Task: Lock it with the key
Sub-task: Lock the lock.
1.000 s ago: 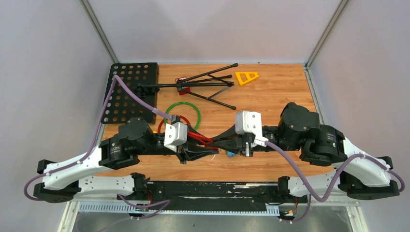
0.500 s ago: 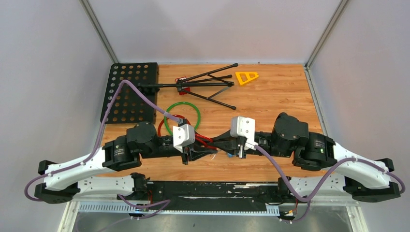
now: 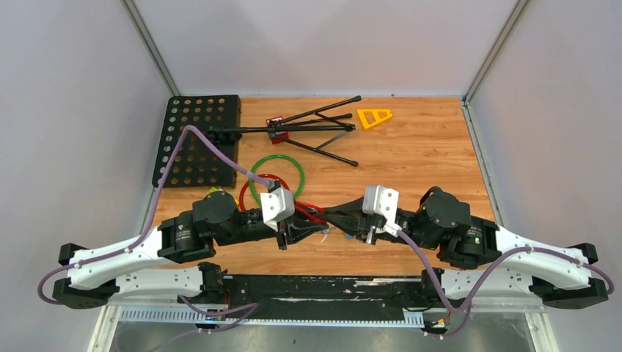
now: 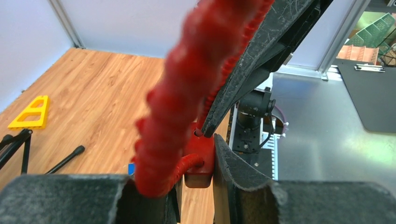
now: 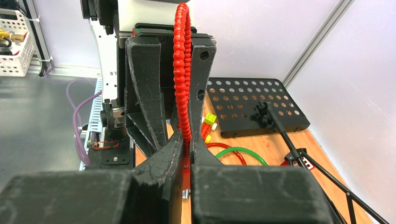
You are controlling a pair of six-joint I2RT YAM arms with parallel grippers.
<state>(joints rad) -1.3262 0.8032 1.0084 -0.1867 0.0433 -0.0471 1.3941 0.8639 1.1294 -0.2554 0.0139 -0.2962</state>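
Note:
A red lock body (image 4: pixel 201 158) with a ribbed red cable (image 4: pixel 187 93) sits between the fingers of my left gripper (image 4: pixel 198 163), which is shut on it. The cable (image 3: pixel 308 210) arches up from the lock near the table's front centre. My right gripper (image 3: pixel 331 224) faces the left gripper (image 3: pixel 312 229) tip to tip. Its fingertips (image 4: pixel 210 128) rest on the lock's top beside a small hole. In the right wrist view the right gripper (image 5: pixel 186 140) is shut. Only a thin silver piece of the key (image 5: pixel 185 194) shows in the slit, with the cable (image 5: pixel 182 70) beyond.
A green ring (image 3: pixel 277 176) and a red ring (image 3: pixel 246 194) lie behind the left wrist. A black perforated plate (image 3: pixel 196 139) lies at the back left, beside a folded black stand (image 3: pixel 308 128) and a yellow triangle (image 3: pixel 374 117). Small toy bricks (image 5: pixel 209 122) sit near the plate.
The left arm has moved down with the lock. The right arm has moved lower, its wrist turned. Neither grip has changed.

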